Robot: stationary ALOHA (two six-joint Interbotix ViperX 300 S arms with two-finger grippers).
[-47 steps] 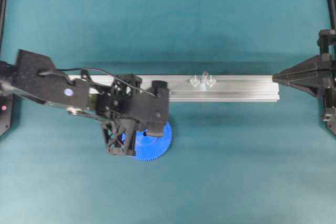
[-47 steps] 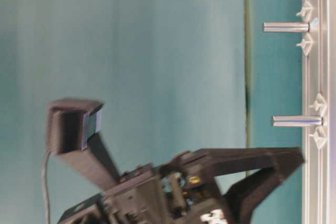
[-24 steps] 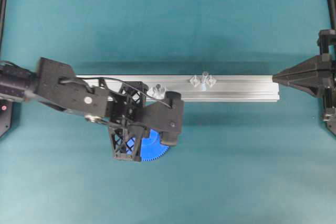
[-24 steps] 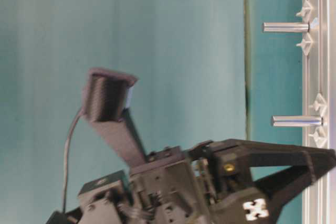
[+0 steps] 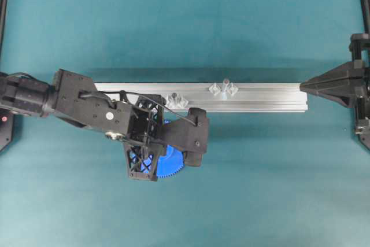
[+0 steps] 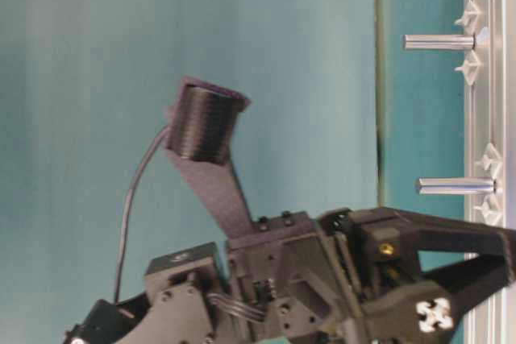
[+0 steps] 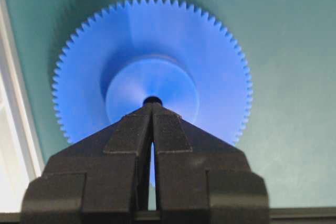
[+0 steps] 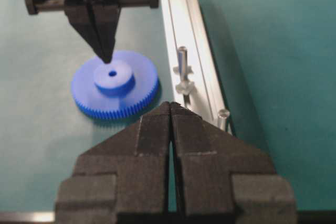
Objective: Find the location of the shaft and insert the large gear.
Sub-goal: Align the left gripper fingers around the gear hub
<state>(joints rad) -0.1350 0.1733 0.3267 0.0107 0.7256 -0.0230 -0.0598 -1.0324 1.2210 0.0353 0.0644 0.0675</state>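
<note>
Table (image 5: 243,189) first: a wide teal surface, bare across its near and far stretches. The rail (image 5: 266,96) lies lengthwise across the middle, and it carries 2 upright pins. The one nearer the right end, flanked by 2 shiny mounts, looks like the shaft (image 5: 225,85); the other pin (image 5: 173,98) stands just beside the left arm.

Next, the gear (image 8: 114,86): flat on the table on the near side of the rail, close to it but not on it, hub up and hole showing.

Left gripper (image 8: 105,55) hangs right over that hub, fingers pressed together with only a hairline between them, tips at the hub's edge beside the hole, holding nothing. Right gripper (image 5: 306,87) sits at the rail's right end, fingers likewise closed and empty.

Progress, by my reading: early. The gear is not picked up, not carried, not seated; all of that is left. Closed fingers cannot grasp the rim as they stand, so they would need to spread first.

Room: plenty of free table near the gear's outer side. The tight spot is the rail side, where the nearer pin and rail edge crowd the path toward the shaft.
</note>
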